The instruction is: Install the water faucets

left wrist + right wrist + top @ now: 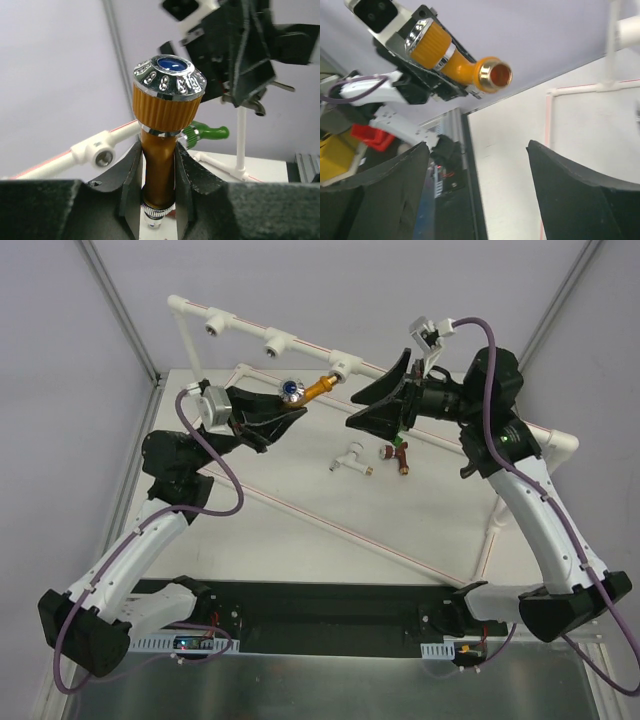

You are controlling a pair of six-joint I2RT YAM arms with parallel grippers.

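Observation:
My left gripper is shut on the orange-gold faucet and holds it above the table. Its blue-capped chrome knob stands above my fingers, which clamp the body. The faucet's far end lies close to a tee socket of the white pipe frame; I cannot tell if they touch. My right gripper is wide open and empty, facing the faucet's open gold mouth. A white faucet and a dark red faucet lie on the table. A green faucet shows behind. The grey one shows partly behind my right gripper.
The white pipe frame runs along the back with two more tee sockets to the left and a post at the right. Red-striped pipes lie across the tabletop. Grey walls close the back and sides.

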